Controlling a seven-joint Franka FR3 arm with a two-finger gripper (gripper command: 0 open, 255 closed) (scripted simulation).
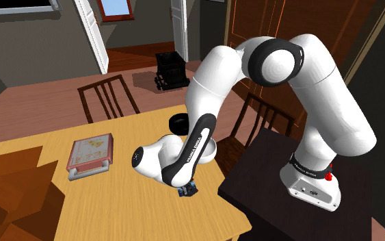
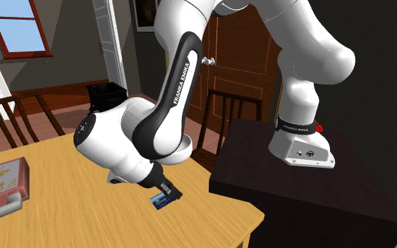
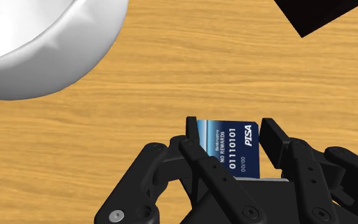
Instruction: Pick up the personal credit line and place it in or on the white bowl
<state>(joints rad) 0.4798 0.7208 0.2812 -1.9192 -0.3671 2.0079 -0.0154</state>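
Observation:
My gripper (image 3: 230,137) is shut on a blue credit card (image 3: 228,147) with white print, clasping it by its two long edges. In the second exterior view the card (image 2: 163,201) hangs in the gripper (image 2: 166,194) close above the wooden table (image 2: 70,218), near the table's edge by the stand. The same card (image 1: 189,190) shows below the wrist in the shoulder view. The white bowl (image 3: 41,44) stands on the table a short way beyond the fingertips. Its rim (image 2: 184,149) is partly hidden behind my forearm.
A pink case (image 1: 90,156) lies on the table towards the shoulder view's left. A black ring-shaped object (image 1: 178,123) sits at the table's far edge. Wooden chairs (image 1: 107,96) stand around the table, and the dark stand (image 1: 266,181) borders its near corner.

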